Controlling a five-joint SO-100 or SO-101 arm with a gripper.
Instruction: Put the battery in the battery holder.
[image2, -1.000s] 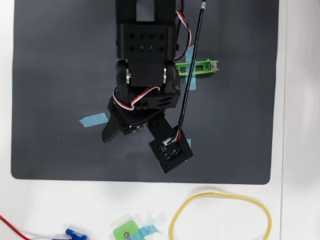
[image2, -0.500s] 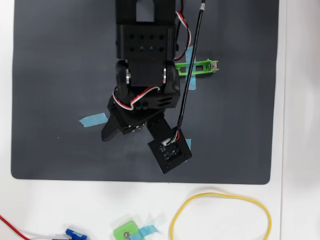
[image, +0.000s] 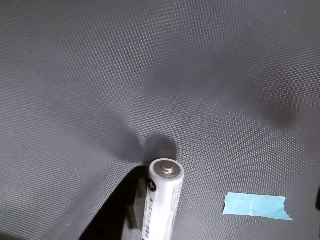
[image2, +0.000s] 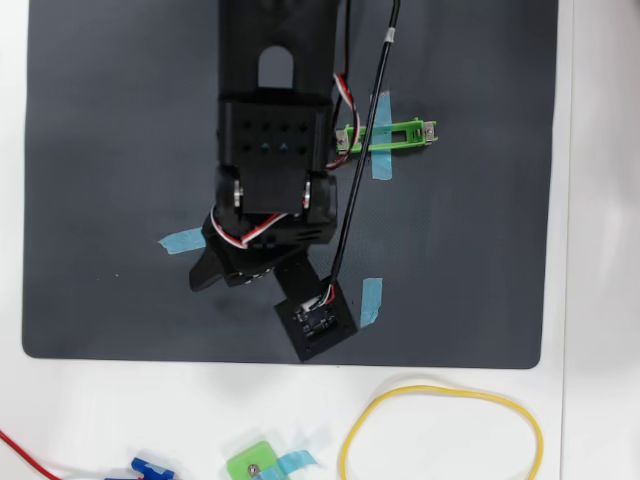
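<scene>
In the wrist view the battery (image: 162, 200), a white-silver cell with dark print, rises from the bottom edge with its metal end cap up. It casts a shadow on the dark mat. My gripper (image: 154, 212) is open around it, with one black finger (image: 125, 210) showing on its left. In the overhead view my gripper (image2: 205, 270) points down-left near the mat's middle, and the arm hides the battery. The battery holder (image2: 395, 134), a narrow green frame crossed by blue tape, lies up and right of the gripper, beside the arm.
Blue tape strips lie on the mat (image2: 100, 150) at the left (image2: 185, 240) and lower right (image2: 370, 300); one shows in the wrist view (image: 255, 206). Off the mat's front edge are a yellow loop (image2: 440, 430), a squarish green piece (image2: 250, 463) and a blue connector (image2: 150, 468).
The arm has swung left and a little toward the mat's front edge, uncovering the holder's left end. The wrist camera block moved left with it.
</scene>
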